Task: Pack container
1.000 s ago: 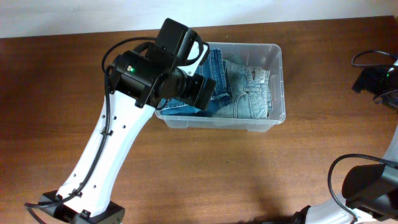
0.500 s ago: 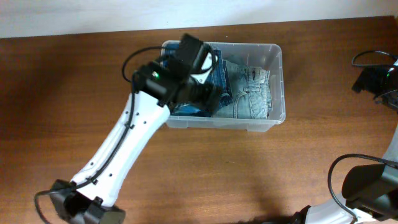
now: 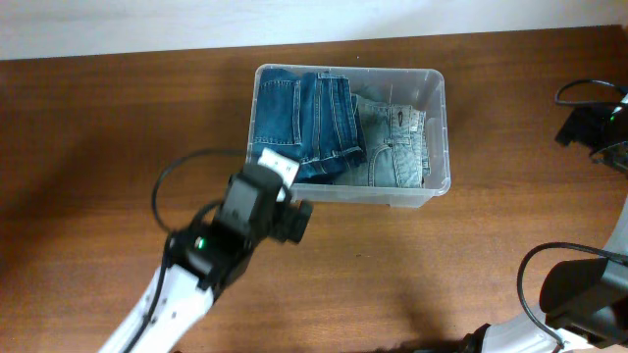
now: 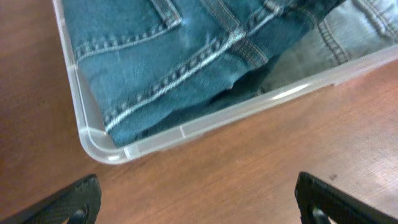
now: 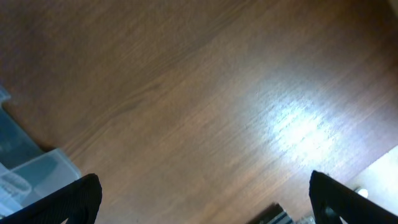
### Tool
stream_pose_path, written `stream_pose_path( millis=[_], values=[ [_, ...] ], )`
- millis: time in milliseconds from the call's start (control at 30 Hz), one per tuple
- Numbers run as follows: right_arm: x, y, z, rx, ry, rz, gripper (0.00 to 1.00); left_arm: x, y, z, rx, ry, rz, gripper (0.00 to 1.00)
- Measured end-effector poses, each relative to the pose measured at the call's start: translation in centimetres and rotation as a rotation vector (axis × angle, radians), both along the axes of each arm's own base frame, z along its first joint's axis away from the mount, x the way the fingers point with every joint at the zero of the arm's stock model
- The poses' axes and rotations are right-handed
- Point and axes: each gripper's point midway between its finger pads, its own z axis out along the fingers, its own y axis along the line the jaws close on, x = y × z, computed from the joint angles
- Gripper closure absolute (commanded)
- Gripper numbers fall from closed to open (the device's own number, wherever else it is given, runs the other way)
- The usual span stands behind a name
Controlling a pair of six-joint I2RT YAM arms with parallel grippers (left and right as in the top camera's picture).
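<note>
The container (image 3: 444, 127), a clear plastic tub, stands at the back middle of the table. Folded dark blue jeans (image 3: 306, 116) fill its left half and lighter jeans (image 3: 394, 147) its right half. My left gripper (image 3: 292, 218) hovers over bare wood just in front of the tub's near left corner. In the left wrist view the left gripper (image 4: 198, 202) is open and empty, with the tub's rim (image 4: 205, 121) and the dark jeans (image 4: 155, 56) above it. Also open and empty, my right gripper (image 5: 202, 199) hangs over bare table, a tub corner (image 5: 37, 168) at its left.
The left arm's white link (image 3: 167, 299) runs down to the front left edge. The right arm's base (image 3: 589, 299) sits at the front right corner. Black cables and my right gripper hang at the right edge.
My left arm has pulled back from above the tub toward the front left, uncovering the dark jeans lying inside. The right arm has not moved.
</note>
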Motion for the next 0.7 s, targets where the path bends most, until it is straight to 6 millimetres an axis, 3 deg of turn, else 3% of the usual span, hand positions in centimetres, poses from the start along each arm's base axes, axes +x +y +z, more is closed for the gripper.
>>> stream_pose_path(
  millis=[67,200,433,567,700],
  values=[
    [0.0,0.0,0.0,0.001,0.001,0.001,0.01,-0.8,1.0,-1.6,-0.012,-0.027,0.012,0.01],
    [0.0,0.0,0.0,0.001,0.0,0.0,0.01,-1.4,3.2,-2.9,-0.072,-0.132,0.062,0.01],
    [0.0,0.0,0.0,0.001,0.0,0.0,0.01,-2.6,6.9,-3.0,-0.171,-0.32,0.154,0.01],
    [0.0,0.0,0.0,0.001,0.001,0.0,0.02,-3.4,8.7,-3.6,-0.185,-0.36,0.197,0.01],
    [0.0,0.0,0.0,0.001,0.0,0.0,0.01,-3.6,10.3,-3.1,-0.203,-0.413,0.248,0.01]
  ],
)
